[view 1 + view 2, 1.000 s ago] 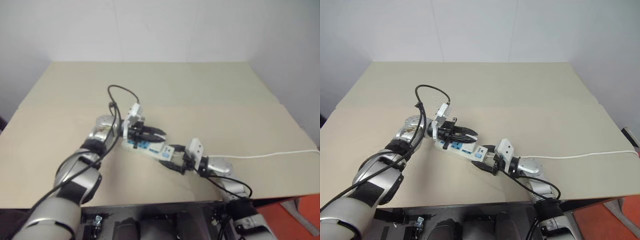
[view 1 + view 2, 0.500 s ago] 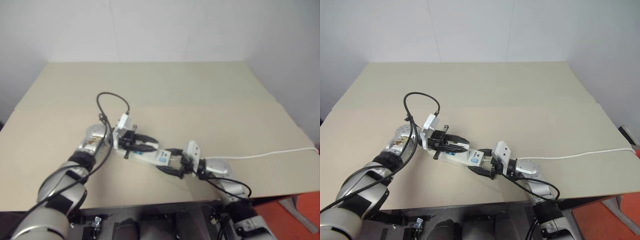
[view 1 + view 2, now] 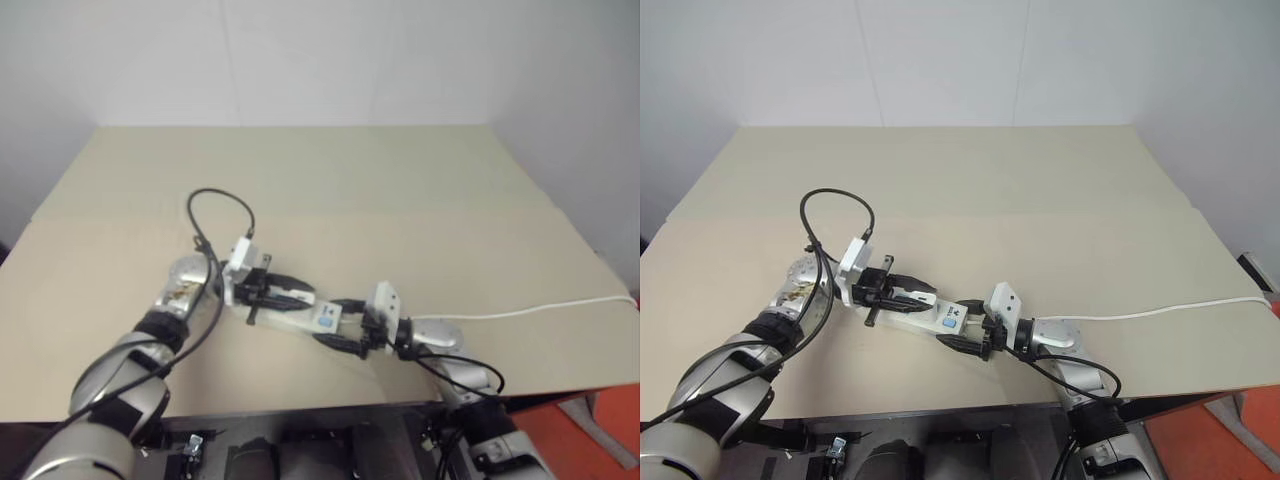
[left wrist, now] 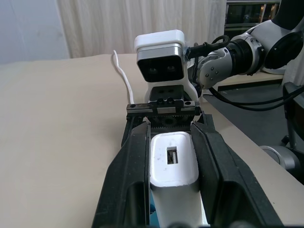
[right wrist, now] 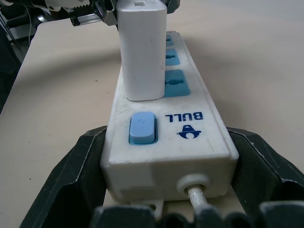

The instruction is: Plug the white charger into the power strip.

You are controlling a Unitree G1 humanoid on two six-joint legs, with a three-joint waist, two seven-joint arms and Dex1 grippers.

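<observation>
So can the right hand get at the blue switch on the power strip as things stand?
Probably not. The right hand is clamped around the switch end of the power strip, its fingers on the two sides. The blue switch lies uncovered on top, but reaching it would mean letting go.

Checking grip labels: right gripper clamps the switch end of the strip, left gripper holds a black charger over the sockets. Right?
One thing is off: the charger is white, not black, as the right wrist view shows. The rest holds: the right gripper clamps the switch end of the strip, and the left gripper holds the charger over the sockets.
</observation>
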